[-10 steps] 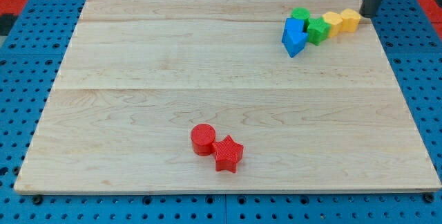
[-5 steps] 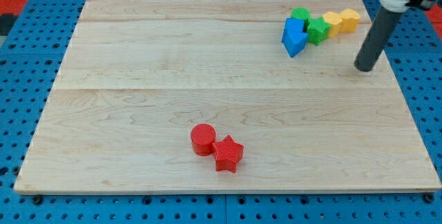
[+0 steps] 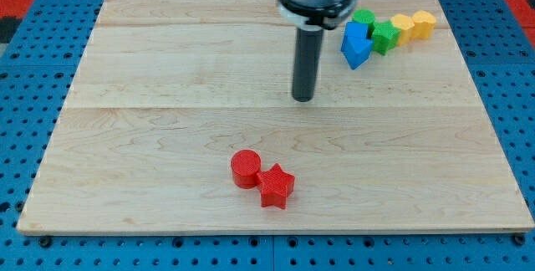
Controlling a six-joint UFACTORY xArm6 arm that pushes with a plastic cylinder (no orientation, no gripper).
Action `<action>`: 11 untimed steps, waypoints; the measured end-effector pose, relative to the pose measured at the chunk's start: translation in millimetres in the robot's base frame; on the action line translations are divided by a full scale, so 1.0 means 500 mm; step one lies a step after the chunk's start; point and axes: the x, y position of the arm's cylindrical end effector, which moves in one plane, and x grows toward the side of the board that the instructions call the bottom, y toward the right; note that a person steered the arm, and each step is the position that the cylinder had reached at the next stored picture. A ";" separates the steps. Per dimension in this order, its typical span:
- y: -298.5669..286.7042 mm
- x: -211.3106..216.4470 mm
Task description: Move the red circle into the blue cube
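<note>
While my tip (image 3: 303, 99), a bare rod end effector holding nothing, sat mid-tabletop, the red circle (image 3: 246, 169) lay toward the view's bottom-left, blue cube (image 3: 357, 43) opposite at top-right.

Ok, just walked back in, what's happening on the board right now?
My tip is on bare wood near the middle of the board, touching no block. The red circle sits toward the view's bottom, pressed against a red star on its right. The blue cube is near the view's top right, bunched with two green blocks and two yellow blocks. The push on the red circle has not begun; the tip lies between it and the blue cube.
</note>
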 end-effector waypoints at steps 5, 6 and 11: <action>-0.268 0.097; -0.268 0.212; -0.101 0.157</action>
